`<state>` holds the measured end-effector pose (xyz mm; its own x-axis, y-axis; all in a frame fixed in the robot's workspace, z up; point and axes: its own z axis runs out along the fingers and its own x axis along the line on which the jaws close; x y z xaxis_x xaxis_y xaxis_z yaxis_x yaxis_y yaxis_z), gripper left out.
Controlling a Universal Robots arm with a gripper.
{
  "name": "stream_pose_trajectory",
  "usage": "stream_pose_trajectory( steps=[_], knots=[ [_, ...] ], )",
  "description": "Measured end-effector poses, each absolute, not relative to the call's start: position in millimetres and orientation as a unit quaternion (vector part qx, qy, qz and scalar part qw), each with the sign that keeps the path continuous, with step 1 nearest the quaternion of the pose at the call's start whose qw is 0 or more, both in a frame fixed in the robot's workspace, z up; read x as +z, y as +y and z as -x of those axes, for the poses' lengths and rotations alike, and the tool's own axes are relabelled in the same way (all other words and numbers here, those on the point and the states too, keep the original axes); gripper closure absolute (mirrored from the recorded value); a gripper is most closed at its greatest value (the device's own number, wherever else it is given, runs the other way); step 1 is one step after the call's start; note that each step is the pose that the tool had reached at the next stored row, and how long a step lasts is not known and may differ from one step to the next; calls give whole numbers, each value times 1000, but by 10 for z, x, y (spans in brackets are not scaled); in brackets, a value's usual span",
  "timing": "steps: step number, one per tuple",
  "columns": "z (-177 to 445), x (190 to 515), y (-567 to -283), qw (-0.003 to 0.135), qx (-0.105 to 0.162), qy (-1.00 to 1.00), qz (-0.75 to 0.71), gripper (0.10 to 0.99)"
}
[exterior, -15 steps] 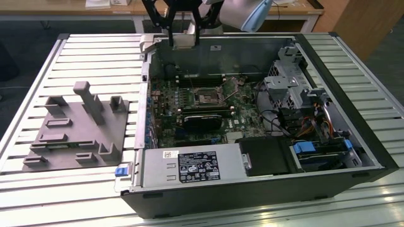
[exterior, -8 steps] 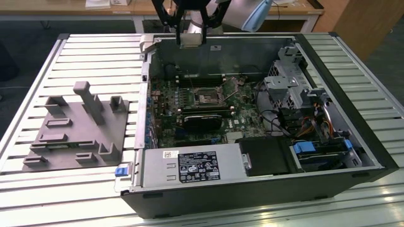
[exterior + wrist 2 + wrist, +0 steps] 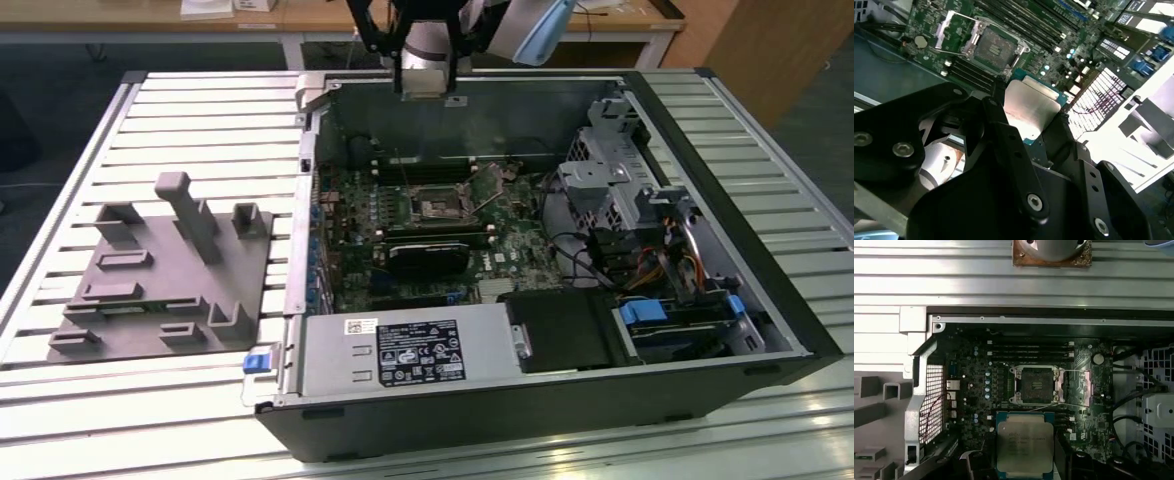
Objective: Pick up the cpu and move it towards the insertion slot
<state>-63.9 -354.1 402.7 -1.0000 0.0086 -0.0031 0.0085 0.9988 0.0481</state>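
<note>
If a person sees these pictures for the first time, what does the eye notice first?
In both wrist views, the cpu stands out, a silvery square held in the gripper above the green board. Just beyond it lies the insertion slot, its shiny frame swung open and its dark centre bare. In the exterior view, the open computer case lies on a slatted table, with a grey fixture at the exterior view's left.
</note>
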Motion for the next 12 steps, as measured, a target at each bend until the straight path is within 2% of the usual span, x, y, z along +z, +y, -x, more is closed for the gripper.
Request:
stream_pose_trajectory(
  steps=[12],
  knots=[
    [319,4019,-3506,8,31,999,-4,541]
  ],
)
